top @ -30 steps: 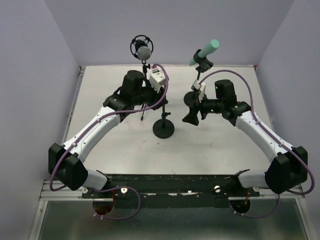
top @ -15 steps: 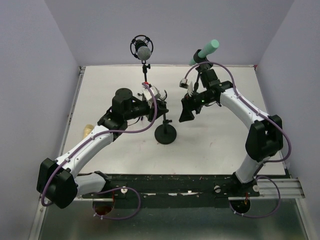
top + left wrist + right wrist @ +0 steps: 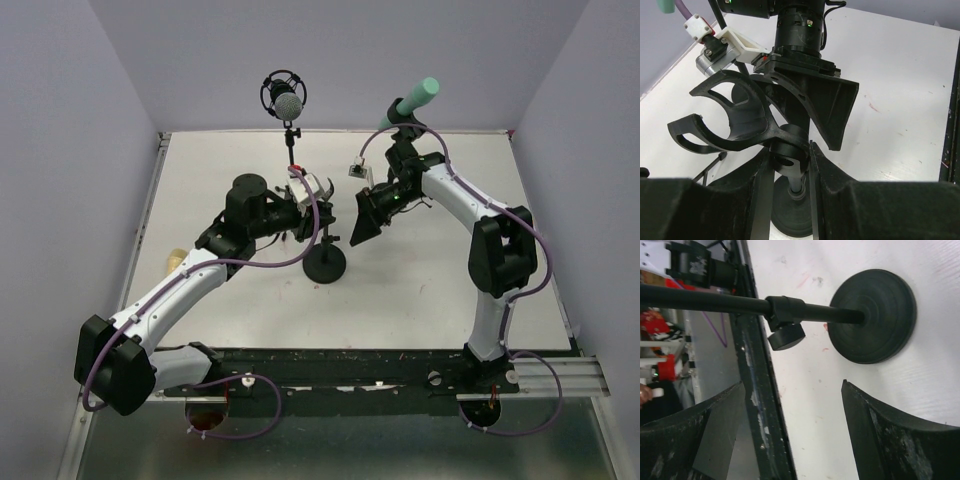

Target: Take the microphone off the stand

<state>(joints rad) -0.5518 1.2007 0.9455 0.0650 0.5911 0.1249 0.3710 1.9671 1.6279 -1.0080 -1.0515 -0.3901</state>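
Overhead looks down; both wrist views near stand (image 3: 872,315).

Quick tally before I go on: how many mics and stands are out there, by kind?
Microphones: 3 (silver-headed microphone, teal microphone, tan microphone on the table)
Stands: 3 (round-base stand, teal microphone's stand, its foot hidden, silver-headed microphone's stand)
Total: 6

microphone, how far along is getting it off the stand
Done: the left gripper is clamped on the stand pole, bracing it. In hand: the right gripper is open beside the pole. Already done: the microphone is off the stand and lies on the table.
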